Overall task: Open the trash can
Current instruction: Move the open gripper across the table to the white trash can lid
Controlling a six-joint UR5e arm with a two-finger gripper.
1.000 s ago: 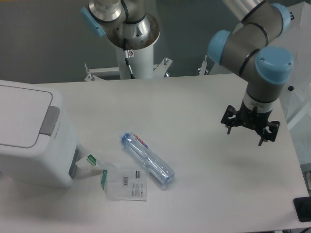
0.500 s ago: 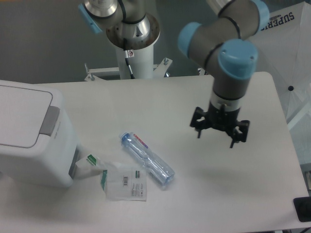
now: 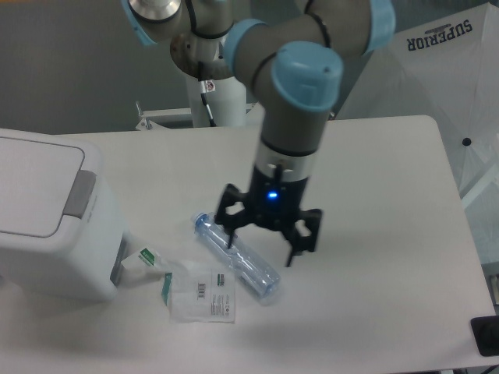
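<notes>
The trash can [image 3: 54, 222] sits at the left edge of the bench [image 3: 374, 179], partly cut off by the frame. We see its flat white lid down and flush, with the grey push tab [image 3: 80, 195] on the lid's right side, untouched.

Our gripper [image 3: 267, 245] hangs near the bench centre, well apart from the trash can. Fingers [image 3: 231, 227] are spread wide and grasping nothing, pointing down. A blue light glows on the wrist just above them. The arm comes in from the top of the frame, from the white pedestal [image 3: 222, 101] behind the bench.

The gripper's left finger overlaps the plastic bottle [image 3: 238, 259] in this view; it hovers well above, not touching it. The bottle is clear, lying on its side, angled from upper left to lower right, with a red-lettered label near its upper end.

A clear plastic packet [image 3: 201, 293] with a barcode label lies flat just left of the bottle's lower end. A small green-and-white tag [image 3: 148, 259] lies between the packet and the trash can, close to the can's base.

A dark object [image 3: 486, 336] shows at the bench's lower right corner, cropped by the frame.
</notes>
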